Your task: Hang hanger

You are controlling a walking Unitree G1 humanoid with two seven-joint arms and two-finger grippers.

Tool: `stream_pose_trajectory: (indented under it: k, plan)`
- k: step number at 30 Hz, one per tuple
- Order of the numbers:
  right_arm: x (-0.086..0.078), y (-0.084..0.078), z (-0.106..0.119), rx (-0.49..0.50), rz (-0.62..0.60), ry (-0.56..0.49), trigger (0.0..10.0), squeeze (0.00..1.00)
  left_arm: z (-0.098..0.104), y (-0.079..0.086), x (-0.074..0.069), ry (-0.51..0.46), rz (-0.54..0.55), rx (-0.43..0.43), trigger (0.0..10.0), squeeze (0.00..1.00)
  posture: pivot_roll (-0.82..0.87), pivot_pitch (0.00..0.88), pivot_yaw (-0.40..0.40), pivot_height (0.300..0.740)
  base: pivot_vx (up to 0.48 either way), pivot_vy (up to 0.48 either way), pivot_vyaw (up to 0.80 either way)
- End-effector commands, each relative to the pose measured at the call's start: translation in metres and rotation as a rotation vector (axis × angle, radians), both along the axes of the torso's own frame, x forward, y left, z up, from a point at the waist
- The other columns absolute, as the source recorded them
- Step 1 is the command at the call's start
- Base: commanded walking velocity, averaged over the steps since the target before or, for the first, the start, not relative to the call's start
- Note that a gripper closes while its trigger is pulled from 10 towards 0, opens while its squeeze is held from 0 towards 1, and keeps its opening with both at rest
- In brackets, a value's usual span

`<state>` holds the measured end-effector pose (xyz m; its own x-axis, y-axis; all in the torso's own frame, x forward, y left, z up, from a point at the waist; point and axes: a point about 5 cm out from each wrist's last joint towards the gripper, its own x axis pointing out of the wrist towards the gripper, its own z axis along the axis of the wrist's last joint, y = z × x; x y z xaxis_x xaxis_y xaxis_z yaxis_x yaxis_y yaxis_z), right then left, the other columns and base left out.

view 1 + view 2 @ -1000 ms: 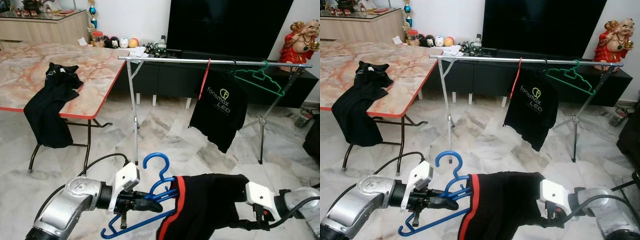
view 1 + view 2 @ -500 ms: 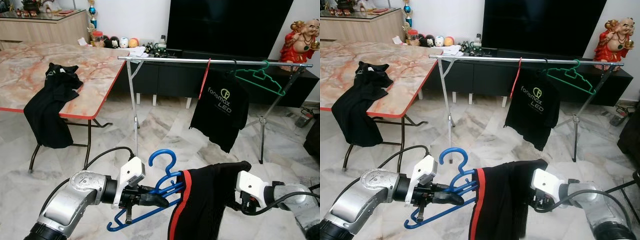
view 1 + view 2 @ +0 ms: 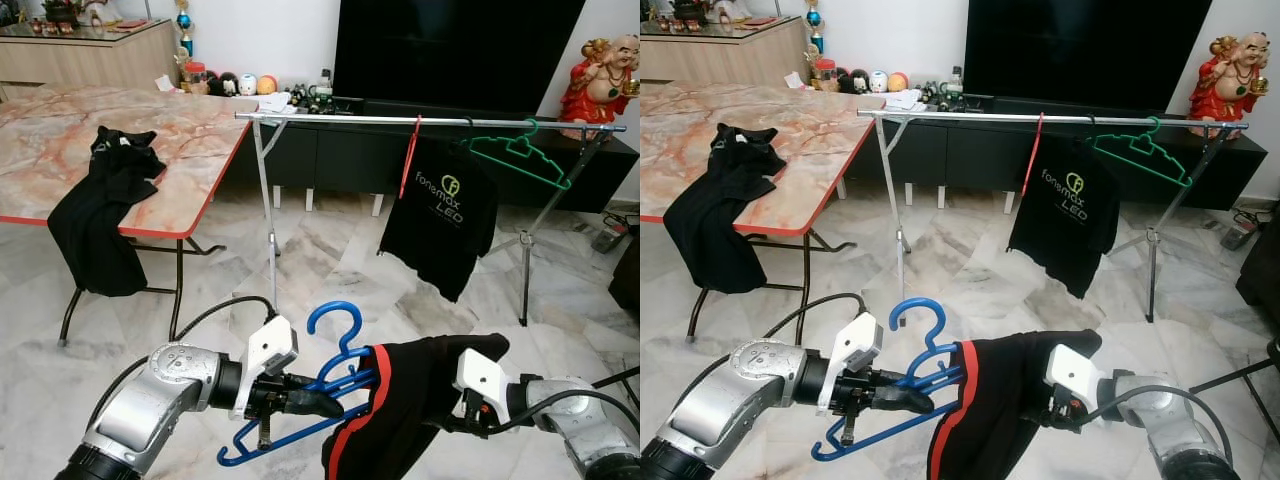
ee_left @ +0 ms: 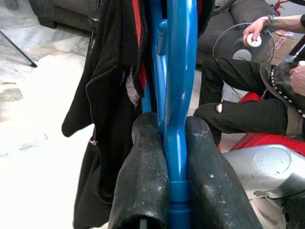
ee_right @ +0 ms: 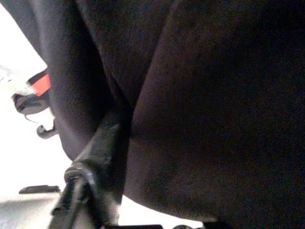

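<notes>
Blue hanger [image 3: 322, 385]: clamped by one shoulder arm between the two black fingers [image 4: 143, 176] of my left gripper [image 3: 305, 402], hook upward, carrying a black garment with red trim [image 3: 405, 405] that drapes to the right of that gripper. My right gripper [image 3: 455, 420]: pressed into the far side of the same garment, cloth covering its fingers, so I cannot tell whether it is clenched or released. Clothes rail [image 3: 430, 121]: well beyond both grippers, across the marble floor [image 3: 330, 260], bearing a black printed shirt [image 3: 440, 215] and a green hanger [image 3: 520, 155]. Marble-topped table [image 3: 190, 130]: ahead and left of my left gripper, a black garment [image 3: 100, 215] hanging over its edge.
</notes>
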<state>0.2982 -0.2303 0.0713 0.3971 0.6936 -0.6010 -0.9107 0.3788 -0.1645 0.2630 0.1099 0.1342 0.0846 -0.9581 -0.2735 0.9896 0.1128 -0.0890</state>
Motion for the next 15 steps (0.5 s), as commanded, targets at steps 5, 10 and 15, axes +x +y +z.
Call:
stream_pose_trajectory:
  k: [5,10,15]
  plan:
    - [0.0042,0.0019,0.0017,0.012,-0.026,-0.032,0.0,0.00,0.0190,-0.0124,0.0005,-0.064,-0.061,-0.059,0.0,0.00,0.03,0.000,-0.041,0.740,0.000,0.000,0.00]
    - [0.0033,0.0041,0.0002,0.020,-0.021,-0.033,0.0,0.00,0.0192,-0.0133,0.0005,-0.063,-0.061,-0.065,0.0,0.00,0.03,0.000,-0.045,0.740,0.000,0.000,0.00]
    - [0.0028,0.0064,0.0010,0.041,-0.004,-0.029,0.0,0.00,0.0191,-0.0148,0.0010,-0.062,-0.059,-0.069,0.0,0.00,0.03,0.000,-0.047,0.740,0.000,0.000,0.00]
